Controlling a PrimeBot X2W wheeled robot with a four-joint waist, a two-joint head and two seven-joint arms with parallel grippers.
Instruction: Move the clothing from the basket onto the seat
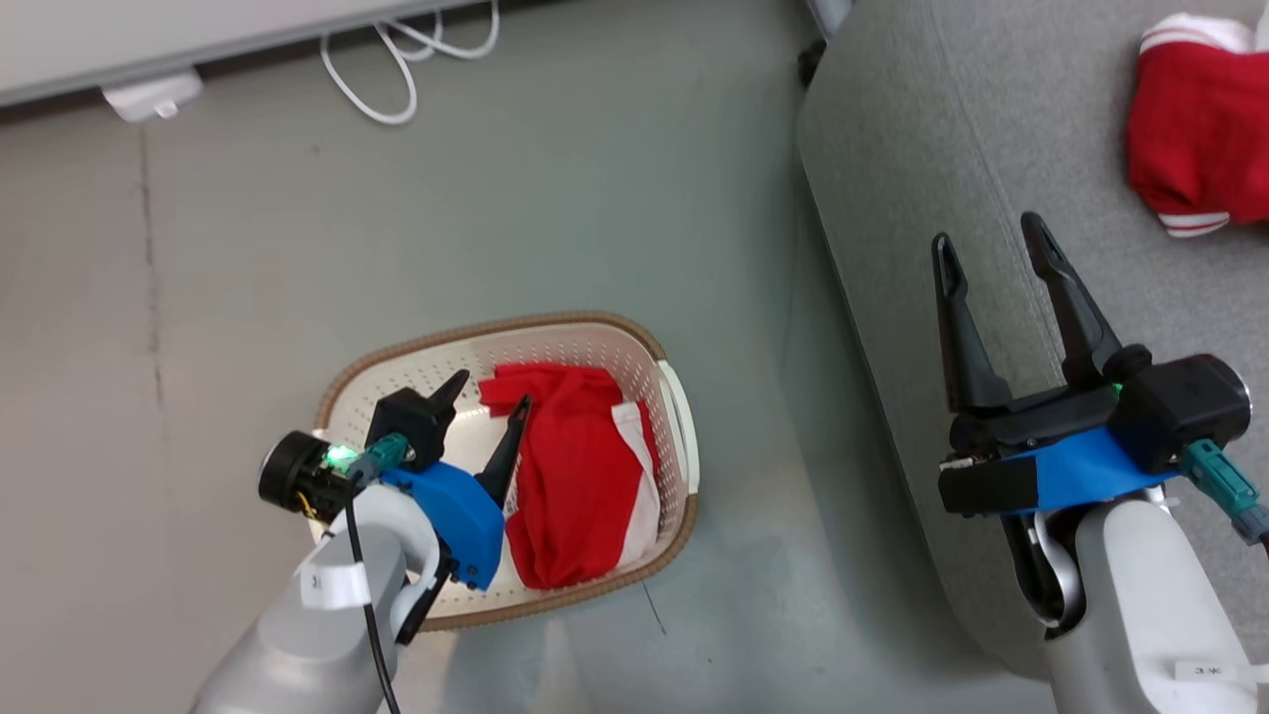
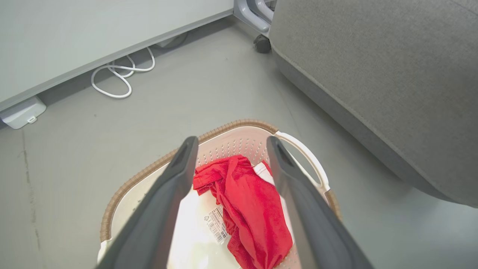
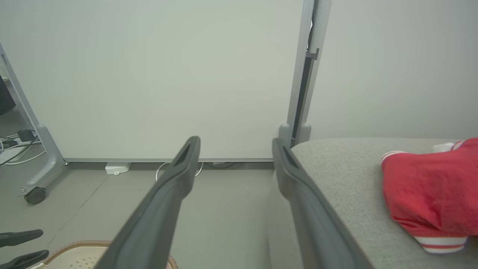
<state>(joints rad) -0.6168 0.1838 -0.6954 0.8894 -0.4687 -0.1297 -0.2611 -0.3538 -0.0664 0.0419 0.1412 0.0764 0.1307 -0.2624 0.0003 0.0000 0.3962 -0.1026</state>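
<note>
Half done: 1 red piece is out, 1 is left in.

1 piece of clothing (image 1: 1195, 149) lies on the grey seat (image 1: 991, 129), up at 2 o'clock from the basket (image 1: 496, 332). The other red piece (image 1: 580, 476) is bunched in the basket's 3 o'clock side, and at 9 o'clock its white floor and a sticker (image 2: 216, 224) are bare. The left gripper (image 1: 494, 389) hangs over the basket, fingers spread wide and holding nothing; I cannot tell if they touch the cloth. The right gripper (image 1: 986, 233) is over the seat's edge, also wide apart and empty. I think picking up that last piece comes next.
</note>
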